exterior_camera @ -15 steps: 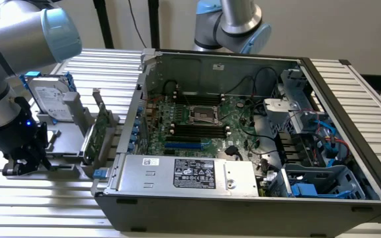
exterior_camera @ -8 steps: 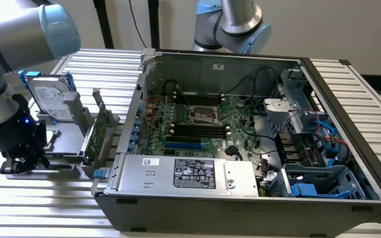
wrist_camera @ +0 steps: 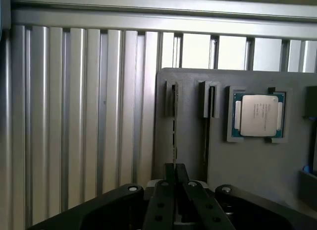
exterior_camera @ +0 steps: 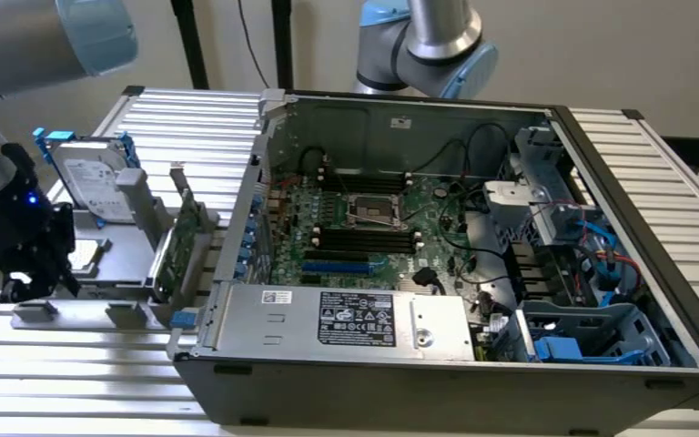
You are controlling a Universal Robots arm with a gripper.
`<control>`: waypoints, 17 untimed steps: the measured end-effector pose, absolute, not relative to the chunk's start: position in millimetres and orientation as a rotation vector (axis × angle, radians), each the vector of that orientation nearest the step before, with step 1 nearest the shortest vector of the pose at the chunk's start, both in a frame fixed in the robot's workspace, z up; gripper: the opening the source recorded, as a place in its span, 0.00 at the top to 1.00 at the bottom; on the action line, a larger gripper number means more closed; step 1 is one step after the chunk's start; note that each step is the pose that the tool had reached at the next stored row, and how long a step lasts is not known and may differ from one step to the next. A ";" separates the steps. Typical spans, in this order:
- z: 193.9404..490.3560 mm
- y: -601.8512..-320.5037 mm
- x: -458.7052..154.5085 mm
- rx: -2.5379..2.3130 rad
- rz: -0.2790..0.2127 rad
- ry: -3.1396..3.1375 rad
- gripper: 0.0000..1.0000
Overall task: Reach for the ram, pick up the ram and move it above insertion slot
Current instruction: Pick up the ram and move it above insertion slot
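Gripper (wrist_camera: 174, 171), its fingers pressing together with nothing visible between them, is hanging over the grey fixture (wrist_camera: 247, 175). The ram (wrist_camera: 174, 123) is standing on edge in a fixture slot straight ahead of the fingertips, its long axis running away in line with the finger seam. Print on the processor (wrist_camera: 258, 115) and the power-supply label (exterior_camera: 357, 320) is showing too small to read.

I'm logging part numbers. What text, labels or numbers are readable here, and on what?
No text can be read.
power supply label: print and symbols, too small.
hard drive label: blurred.
CPU: faint lines of print, too blurred.
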State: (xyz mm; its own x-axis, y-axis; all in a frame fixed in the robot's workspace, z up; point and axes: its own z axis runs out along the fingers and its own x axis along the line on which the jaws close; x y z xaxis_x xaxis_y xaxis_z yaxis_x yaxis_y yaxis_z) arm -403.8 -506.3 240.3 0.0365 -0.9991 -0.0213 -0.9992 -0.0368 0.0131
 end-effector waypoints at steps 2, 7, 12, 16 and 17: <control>249.6 -506.3 -403.8 -2.258 0.038 2.177 0.87; 268.1 -506.3 -403.7 -2.256 0.041 2.176 0.87; 289.7 -506.3 -402.4 -2.256 0.041 2.176 0.87; 306.3 -504.5 -399.0 -2.256 0.041 2.176 0.87; 310.2 -503.6 -397.9 -2.256 0.041 2.176 0.87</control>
